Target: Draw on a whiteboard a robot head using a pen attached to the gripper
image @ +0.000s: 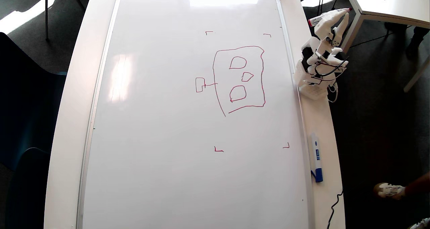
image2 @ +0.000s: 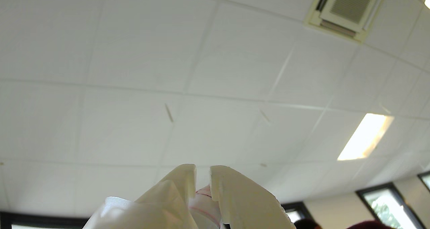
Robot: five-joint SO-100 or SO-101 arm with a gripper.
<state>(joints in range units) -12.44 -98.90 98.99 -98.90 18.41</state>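
Note:
The whiteboard covers most of the table in the overhead view. On its right half is the robot head, a red rounded outline with three small shapes inside and a small box on a stalk at its left. The white arm sits folded past the board's right edge. Its gripper is raised off the board and points up and right, shut on the pen, whose red ends show at both sides. The wrist view faces the ceiling; the gripper holds the pen's reddish tip between nearly closed fingers.
A white marker with a blue cap lies on the table strip right of the board. Four small red corner marks frame the drawing. Another table stands at the upper right, and a person's shoe shows at the lower right.

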